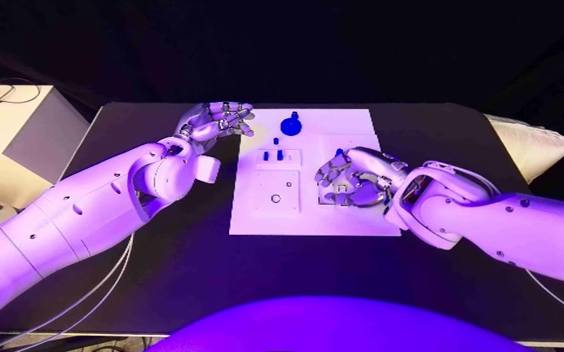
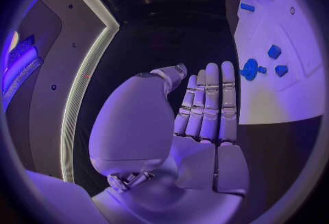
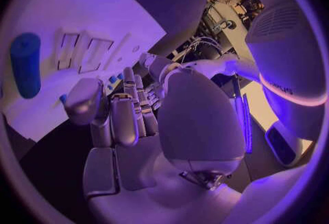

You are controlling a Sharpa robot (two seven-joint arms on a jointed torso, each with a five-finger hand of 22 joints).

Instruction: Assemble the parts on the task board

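Head view: The task board (image 1: 308, 223), a white plate, lies at the middle of the black bench (image 1: 153, 287). The left hand (image 1: 218, 121) sits just beside the board's far left corner, over bare bench, fingers apart and holding nothing. A round blue part (image 1: 290, 125) stands on the far end of the board, near this hand but apart from it. Two small blue parts (image 1: 274, 156) stand in a raised block closer to the board's middle. The right hand (image 1: 350, 179) lies over the right half of the board, fingers curled above it; a small blue piece (image 1: 338, 154) shows at its far edge, and whether the fingers grip it cannot be told.

Left wrist view: The left hand (image 2: 205, 103) is flat with its fingers straight and side by side, nothing in the palm. It hangs over dark bench at the edge of the task board (image 2: 274, 98). The round blue part (image 2: 250, 68) lies on the board just beside the fingertips, not touching; two smaller blue parts (image 2: 274, 51) lie further in.

Right wrist view: The right hand (image 3: 117, 108) has its fingers bent forward above the task board (image 3: 103, 26). A blue cylindrical part (image 3: 26, 65) lies on the board, apart from the fingers. Rectangular recesses (image 3: 82, 52) in the board lie between that part and the hand. Whether the hand holds anything cannot be told
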